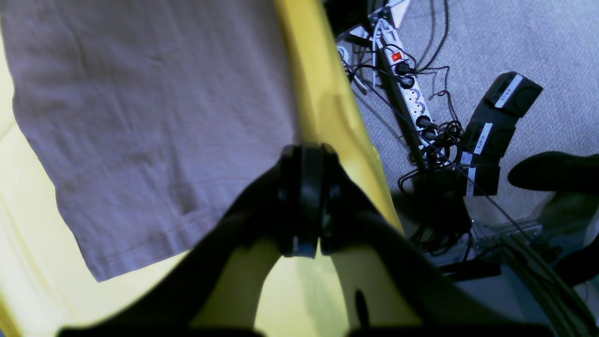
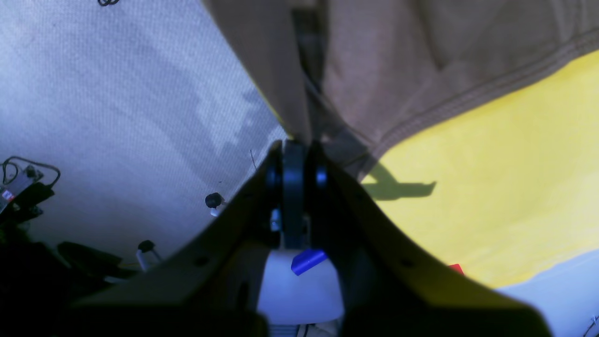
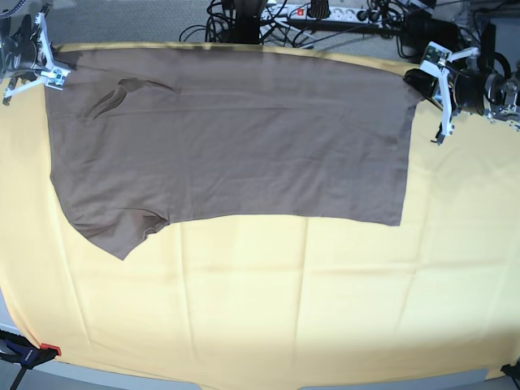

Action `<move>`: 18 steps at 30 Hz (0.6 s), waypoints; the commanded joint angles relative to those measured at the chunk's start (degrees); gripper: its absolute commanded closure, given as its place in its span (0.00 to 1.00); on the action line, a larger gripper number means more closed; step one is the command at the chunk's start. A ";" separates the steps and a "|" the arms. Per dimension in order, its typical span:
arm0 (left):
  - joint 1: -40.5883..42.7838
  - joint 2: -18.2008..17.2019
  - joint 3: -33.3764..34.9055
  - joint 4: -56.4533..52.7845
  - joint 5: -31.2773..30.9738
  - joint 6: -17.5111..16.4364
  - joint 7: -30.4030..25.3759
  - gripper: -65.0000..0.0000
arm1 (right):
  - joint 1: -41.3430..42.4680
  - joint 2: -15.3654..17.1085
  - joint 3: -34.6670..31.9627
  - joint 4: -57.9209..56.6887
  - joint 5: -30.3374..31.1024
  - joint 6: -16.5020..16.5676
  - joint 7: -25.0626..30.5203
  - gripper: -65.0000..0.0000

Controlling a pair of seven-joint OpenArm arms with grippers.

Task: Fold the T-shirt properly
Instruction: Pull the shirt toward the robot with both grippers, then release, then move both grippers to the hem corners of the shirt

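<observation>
The taupe-brown T-shirt lies flat, folded in half, on the far half of the yellow cloth; a sleeve points to the near left. My left gripper is shut on the shirt's far right corner at the table's back edge. In the left wrist view the gripper has its jaws pressed together where the shirt's edge ends. My right gripper is shut on the far left corner. In the right wrist view the gripper pinches shirt fabric that rises from its tips.
The yellow cloth covers the whole table. Behind the back edge, on the grey carpet, lie a power strip, tangled cables and black labelled boxes. A black clamp sits at the near left corner.
</observation>
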 commanded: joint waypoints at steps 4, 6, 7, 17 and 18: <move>-0.66 -1.75 -0.44 0.46 -4.96 -0.08 -0.57 0.98 | -0.02 1.25 0.66 0.52 0.35 -0.10 -0.68 1.00; -0.85 -1.73 -0.44 0.48 -6.82 -0.08 0.63 0.79 | 0.00 1.27 0.66 0.57 0.35 -0.10 -0.70 0.81; -0.85 -1.75 -0.44 0.55 -7.98 -0.08 1.99 0.69 | 0.00 1.27 0.66 0.70 0.35 -0.10 -0.72 0.69; -6.86 -2.64 -0.48 2.69 -23.93 -0.08 17.84 0.48 | -0.02 1.27 2.43 8.00 1.27 -0.10 -4.83 0.52; -8.24 -2.54 -0.48 2.69 -26.75 -0.08 18.97 0.48 | -0.02 1.27 3.39 9.25 2.03 -0.10 -5.44 0.52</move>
